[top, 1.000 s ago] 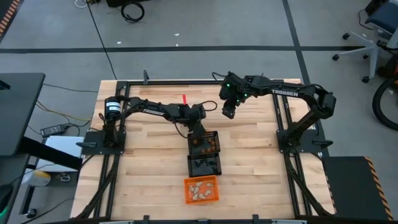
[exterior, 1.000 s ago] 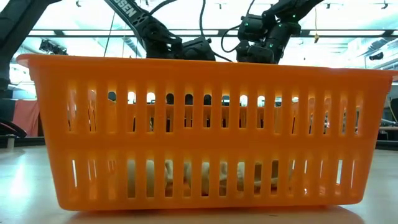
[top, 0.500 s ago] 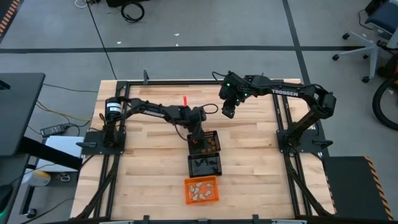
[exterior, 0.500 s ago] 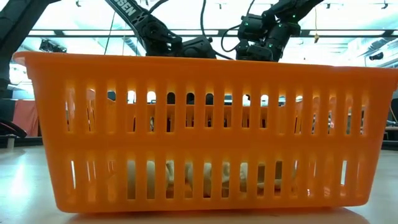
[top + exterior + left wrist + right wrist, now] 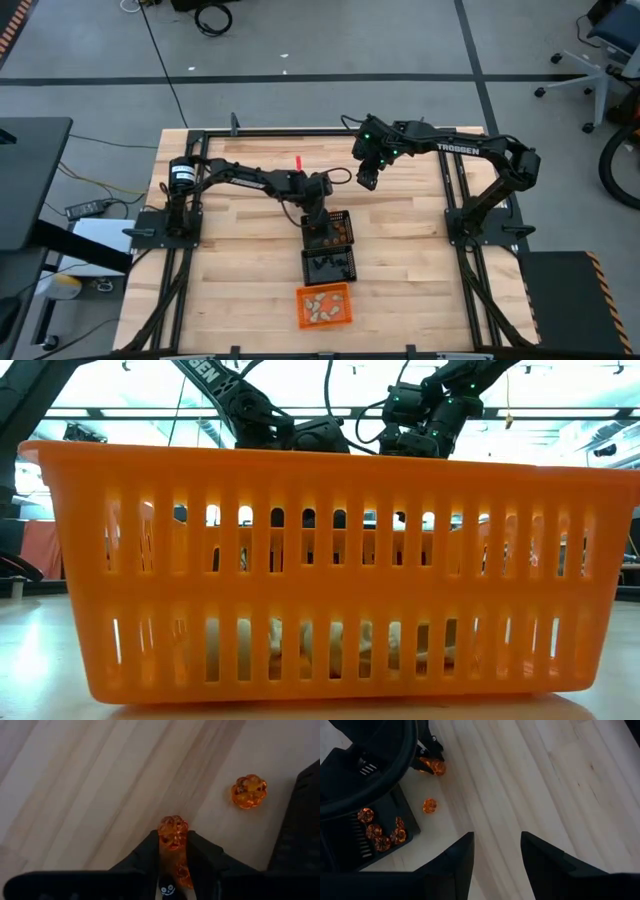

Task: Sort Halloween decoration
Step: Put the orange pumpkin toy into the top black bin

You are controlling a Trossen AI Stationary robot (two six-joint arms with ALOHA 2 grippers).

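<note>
A: Two orange pumpkin trinkets on the tabletop (image 5: 250,240) by the far black mesh basket (image 5: 338,228)?

B: Yes. Left tool (image 5: 173,851) has its fingers closing around one pumpkin (image 5: 173,831); second pumpkin (image 5: 249,791) lies loose just beside that basket. More orange ones sit inside it.

A: Right tool (image 5: 496,851)?

B: Beyond the basket, above the tabletop, fingers apart, holding nothing.
</note>
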